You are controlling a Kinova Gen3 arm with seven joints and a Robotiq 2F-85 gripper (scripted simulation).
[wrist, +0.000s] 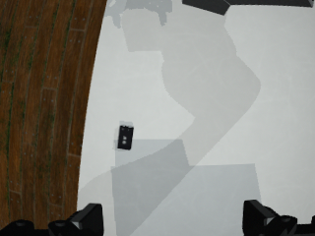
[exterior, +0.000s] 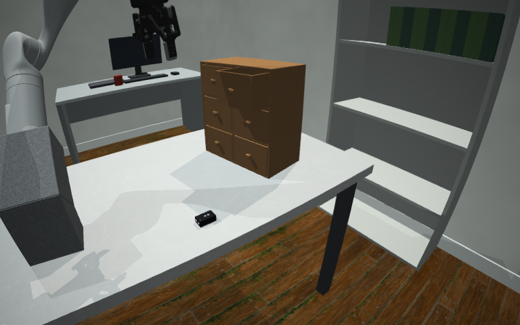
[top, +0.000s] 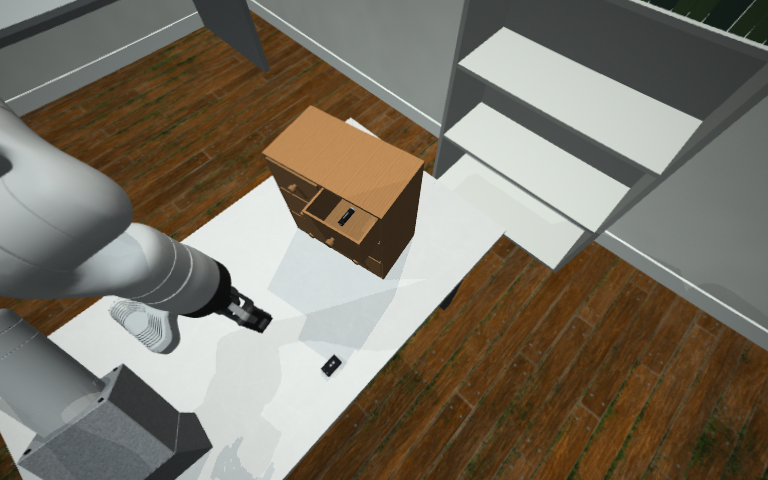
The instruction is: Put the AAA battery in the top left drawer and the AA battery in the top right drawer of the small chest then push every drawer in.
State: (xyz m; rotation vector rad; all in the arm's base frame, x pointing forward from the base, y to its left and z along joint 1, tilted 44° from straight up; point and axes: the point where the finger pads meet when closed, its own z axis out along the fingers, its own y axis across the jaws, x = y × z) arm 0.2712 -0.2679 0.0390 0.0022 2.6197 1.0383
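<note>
hovering open above the table [top: 226,396] [exterior: 153,222] [wrist: 212,118], gripper [top: 261,322] [exterior: 160,53] [wrist: 172,219] pointing downward

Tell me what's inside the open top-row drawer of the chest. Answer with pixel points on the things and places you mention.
A small dark cylinder, apparently a battery [top: 346,216], lies in the open drawer [top: 368,233] [exterior: 249,90]. The chest's top [top: 345,152] [exterior: 252,61] covers the rear, so anything there is hidden.

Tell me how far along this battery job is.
Looks done: a battery, probably the AA, lies in the top right drawer. In hand: nothing; the gripper is open above the table. Left: that drawer sticks out and needs pushing in. The top left drawer looks in, but whether it holds the AAA can't be seen.
</note>
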